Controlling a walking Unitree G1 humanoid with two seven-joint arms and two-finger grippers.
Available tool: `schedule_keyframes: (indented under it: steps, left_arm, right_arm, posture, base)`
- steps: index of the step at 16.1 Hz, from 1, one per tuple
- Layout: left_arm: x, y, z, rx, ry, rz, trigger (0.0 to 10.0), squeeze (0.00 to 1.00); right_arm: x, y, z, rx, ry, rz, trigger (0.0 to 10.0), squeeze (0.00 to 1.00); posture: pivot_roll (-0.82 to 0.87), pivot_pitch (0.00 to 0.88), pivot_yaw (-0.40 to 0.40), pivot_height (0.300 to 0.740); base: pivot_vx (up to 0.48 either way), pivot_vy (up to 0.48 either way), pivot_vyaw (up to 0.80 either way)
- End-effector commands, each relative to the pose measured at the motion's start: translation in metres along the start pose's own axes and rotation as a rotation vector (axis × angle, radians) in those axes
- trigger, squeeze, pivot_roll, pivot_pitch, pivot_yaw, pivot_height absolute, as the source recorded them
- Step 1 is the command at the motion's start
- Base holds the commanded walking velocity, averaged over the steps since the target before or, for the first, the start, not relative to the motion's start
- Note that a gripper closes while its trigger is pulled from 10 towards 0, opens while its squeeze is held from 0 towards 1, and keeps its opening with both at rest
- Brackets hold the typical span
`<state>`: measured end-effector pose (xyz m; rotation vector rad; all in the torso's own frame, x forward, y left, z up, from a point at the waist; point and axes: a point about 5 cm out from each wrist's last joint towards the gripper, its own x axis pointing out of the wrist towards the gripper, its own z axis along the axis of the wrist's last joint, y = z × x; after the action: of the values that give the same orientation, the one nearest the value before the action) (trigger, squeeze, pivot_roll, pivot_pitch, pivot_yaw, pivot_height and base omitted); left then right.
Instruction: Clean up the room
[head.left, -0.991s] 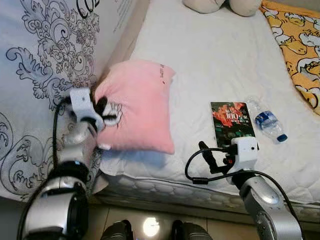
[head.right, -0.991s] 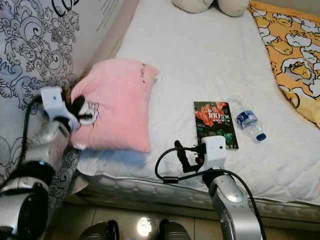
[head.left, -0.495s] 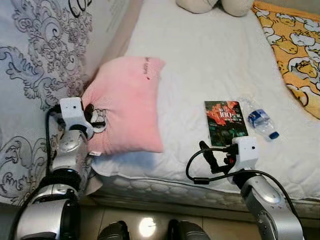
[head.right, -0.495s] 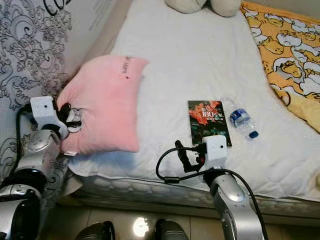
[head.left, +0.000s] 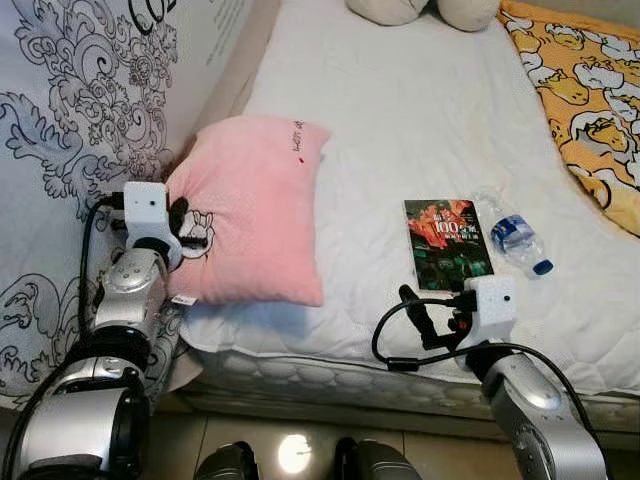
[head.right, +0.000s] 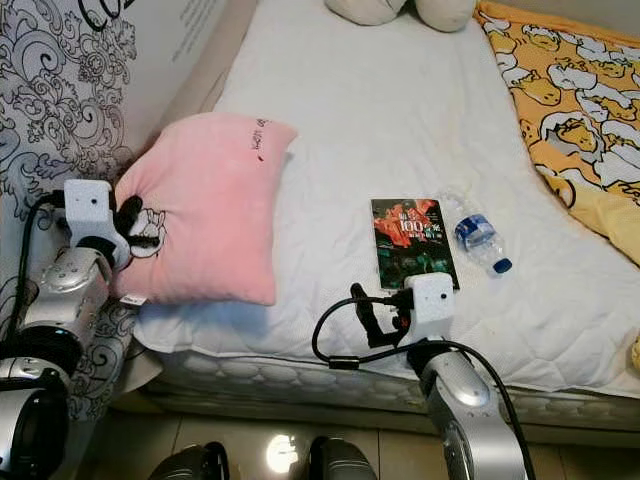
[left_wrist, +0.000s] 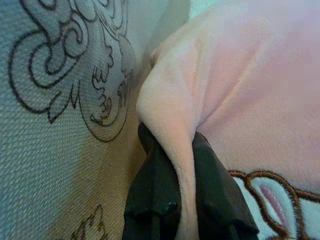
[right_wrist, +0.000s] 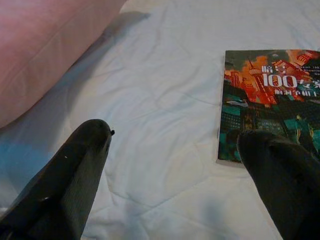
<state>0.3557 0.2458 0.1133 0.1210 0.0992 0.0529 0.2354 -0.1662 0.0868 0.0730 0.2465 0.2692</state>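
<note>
— Right, what have I got on the left arm?

— Your left gripper (head.left: 185, 225) is clamped on the pink pillow (head.left: 255, 215). From the wrist camera I can see a fold of the pillow's left side pinched between the two black fingers (left_wrist: 150, 195), right up against the patterned grey fabric (left_wrist: 55, 90) at the side of the bed.

— And where's the pillow lying?

— It's on the white mattress (head.left: 400, 130), at the near left corner, its left edge against that patterned surface and its near edge close to the mattress edge. A cartoon patch (head.right: 150, 235) sits on it just beside the gripper.

— The right side?

— My right gripper (right_wrist: 175, 165) hangs above the near edge of the mattress, fingers spread wide and holding nothing. One fingertip (right_wrist: 272, 155) is in front of the near corner of the book (head.left: 447, 243); whether it touches the cover I can't tell from here. The other fingertip (right_wrist: 92, 137) is over bare sheet, between the book and the pillow.

— Anything else on the bed?

— A plastic water bottle (head.left: 515, 233) with a blue label and cap lies on its side just right of the book. An orange cartoon-print blanket (head.left: 580, 90) covers the far right, and a pale plush shape (head.right: 400, 10) is at the far end.
</note>
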Motion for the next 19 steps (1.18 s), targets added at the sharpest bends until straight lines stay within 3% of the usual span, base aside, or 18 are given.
schedule_keyframes:
  steps: [1,2,3,5,7,13,16,18,19]
  left_arm:
    - [0.000,0.005,-0.002,0.032,0.025,0.027,1.4,0.00]
    - [0.000,0.005,-0.002,0.032,0.025,0.027,1.4,0.00]
    - [0.000,0.006,-0.004,-0.001,0.039,0.045,10.0,1.00]
    - [0.000,0.005,-0.005,-0.067,0.044,0.070,10.0,1.00]
    - [0.000,0.003,-0.002,-0.078,0.030,0.067,10.0,1.00]
    - [-0.008,0.017,0.032,0.018,-0.055,0.044,10.0,1.00]
    - [-0.015,0.022,0.047,0.058,-0.083,0.032,10.0,1.00]
    - [-0.028,0.013,0.060,0.045,-0.102,-0.037,10.0,1.00]
    - [-0.038,-0.003,0.059,0.004,-0.085,-0.115,10.0,1.00]
  right_arm:
    - [-0.004,-0.004,-0.002,0.002,0.009,-0.021,10.0,0.22]
    - [-0.004,-0.004,-0.002,0.002,0.009,-0.021,10.0,0.22]
    - [-0.005,-0.005,-0.003,0.002,0.010,-0.021,10.0,0.22]
    - [-0.006,-0.005,-0.003,0.003,0.012,-0.020,10.0,0.22]
    - [-0.007,-0.004,-0.001,0.015,-0.008,-0.003,10.0,0.22]
    - [-0.013,0.011,0.000,0.041,-0.017,0.136,10.0,0.23]
    - [-0.015,0.011,0.002,0.037,-0.018,0.157,10.0,0.23]
    - [-0.016,0.010,0.002,0.034,-0.016,0.167,10.0,0.23]
    - [-0.016,0.009,0.001,0.031,-0.011,0.170,10.0,0.23]
  posture:
    - [-0.16,0.148,-0.074,0.740]
    - [-0.16,0.148,-0.074,0.740]
    - [-0.16,0.150,-0.075,0.740]
    - [-0.16,0.149,-0.077,0.740]
    - [-0.16,0.151,-0.077,0.740]
    - [-0.15,0.156,-0.080,0.740]
    - [-0.14,0.157,-0.084,0.740]
    - [-0.14,0.155,-0.084,0.740]
    - [-0.12,0.145,-0.086,0.740]
  base:
    - [0.000,0.000,0.00]
    - [0.000,0.000,0.00]
    - [0.000,0.000,0.00]
    - [0.000,0.000,0.00]
    - [0.000,0.000,0.00]
    - [0.000,0.000,0.00]
    - [0.000,0.000,0.00]
    - [0.000,0.000,0.00]
    - [0.000,0.000,0.00]
